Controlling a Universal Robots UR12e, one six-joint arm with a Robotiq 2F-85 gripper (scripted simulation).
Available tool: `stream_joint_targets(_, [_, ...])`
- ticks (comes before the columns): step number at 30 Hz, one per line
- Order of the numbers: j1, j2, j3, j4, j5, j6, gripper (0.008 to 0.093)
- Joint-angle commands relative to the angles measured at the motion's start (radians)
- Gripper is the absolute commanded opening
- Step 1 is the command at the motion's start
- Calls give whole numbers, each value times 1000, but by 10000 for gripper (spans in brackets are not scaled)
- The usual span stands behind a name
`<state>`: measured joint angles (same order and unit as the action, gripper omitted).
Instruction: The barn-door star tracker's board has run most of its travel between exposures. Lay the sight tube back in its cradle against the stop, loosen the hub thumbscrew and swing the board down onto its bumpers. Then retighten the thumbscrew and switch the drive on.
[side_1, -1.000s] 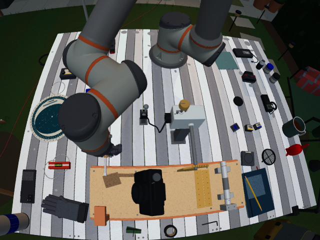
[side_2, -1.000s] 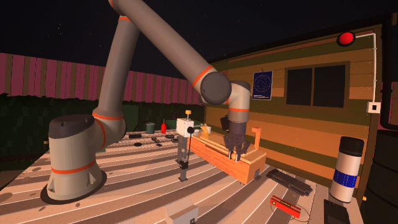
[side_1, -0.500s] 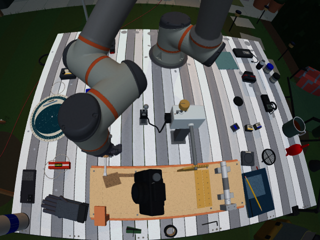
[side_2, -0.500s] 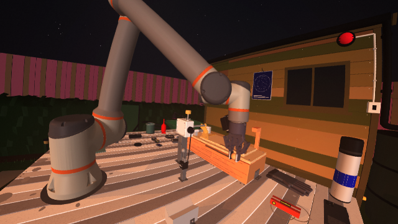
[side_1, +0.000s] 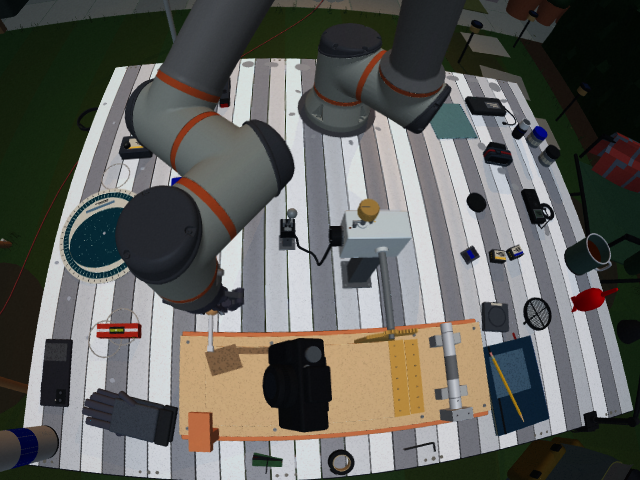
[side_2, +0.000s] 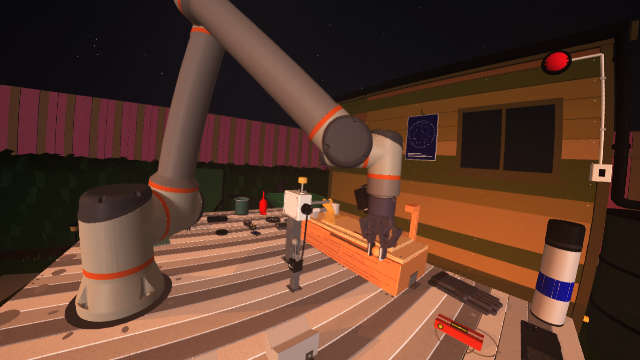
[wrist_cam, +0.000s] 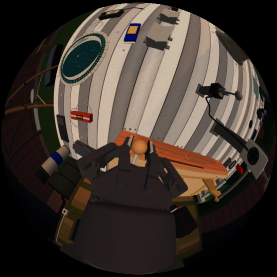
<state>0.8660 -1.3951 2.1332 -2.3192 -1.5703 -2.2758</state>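
Observation:
My gripper (wrist_cam: 139, 147) straddles the round orange knob (wrist_cam: 139, 146) of the handle at the board's free end, and its fingers are open, off the knob. The knob tops a pale stem (side_1: 210, 333) at the left end of the tan board (side_1: 331, 380). The board (side_2: 360, 250) lies low on its orange base. The sight tube (side_1: 451, 368) rests in its cradle along the board's right end, its near end at the grey stop block. A black camera (side_1: 299, 383) sits mid-board. The drive switch (side_1: 287, 231) stands on the deck, cabled to the grey drive box (side_1: 375, 235).
Behind the board stand the drive box with its threaded rod (side_1: 385, 292) and my arm's base (side_1: 338, 103). A glove (side_1: 129, 413), a red level (side_1: 119, 330) and a star disc (side_1: 93, 243) lie left; a notebook (side_1: 517, 385) and small gear lie right.

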Motion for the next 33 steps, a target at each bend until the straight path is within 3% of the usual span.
stream_joint_targets(1, [0, -1, -1, 0, 0, 0, 381])
stream_joint_targets(33, [0, -1, -1, 0, 0, 0, 419])
